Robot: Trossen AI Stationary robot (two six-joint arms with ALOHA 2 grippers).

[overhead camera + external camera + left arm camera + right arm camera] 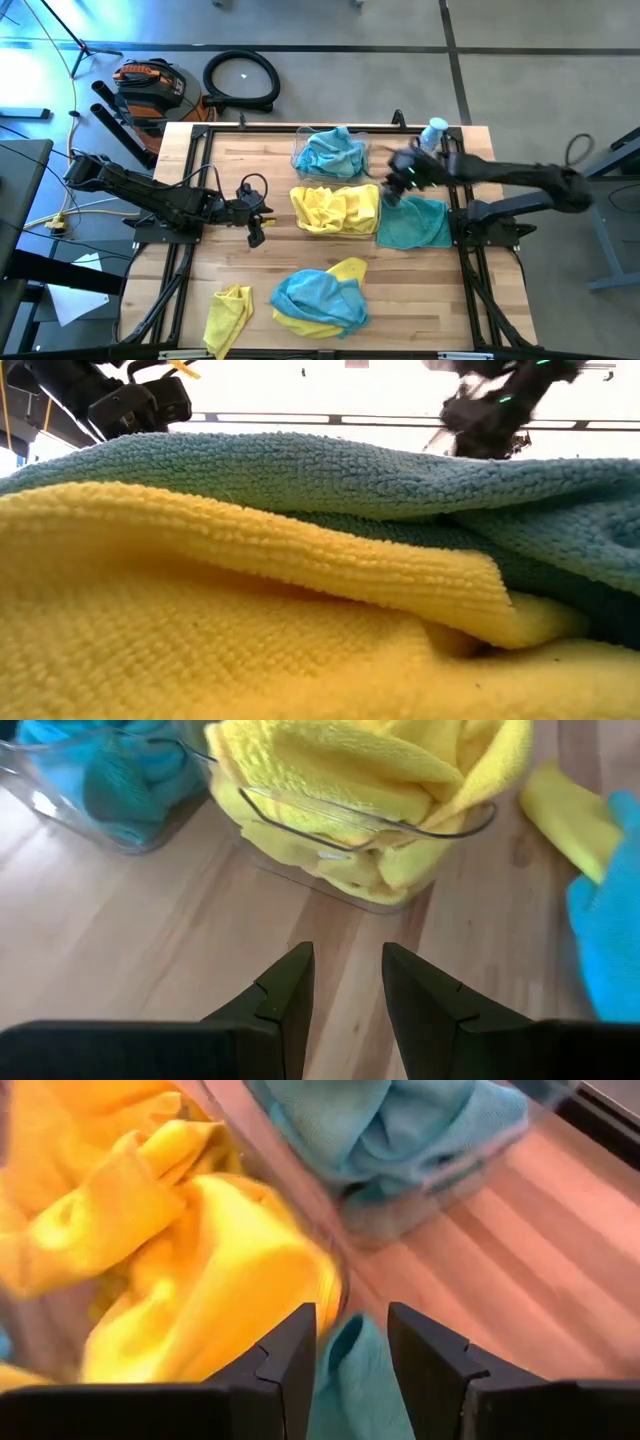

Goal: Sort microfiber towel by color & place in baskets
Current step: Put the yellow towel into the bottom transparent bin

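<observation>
Both pairs of jaws stand slightly apart with nothing between them. Seen from above, the left gripper (254, 226) hovers over bare wood at the table's left middle, pointing toward the basket of yellow towels (335, 209); in its wrist view, the dark fingers (288, 992) frame that clear basket's rim (362, 824) just ahead. The right gripper (397, 184) hangs at the far right corner of the same basket, above the edge of a flat teal towel (415, 224) that lies on the wooden table (230, 165) just right of the basket. Its wrist view shows teal cloth (350, 1370) between its fingers (425, 1350) but not gripped.

Behind the yellow basket, touching it, sits the second clear basket holding teal towels (331, 153). A small clear bottle with a blue cap (433, 133) stands near the far right corner. Toward the front edge lies a heap of teal over yellow towels (318, 297), and to its left a lone crumpled yellow towel (229, 315). The low view is filled by that heap.
</observation>
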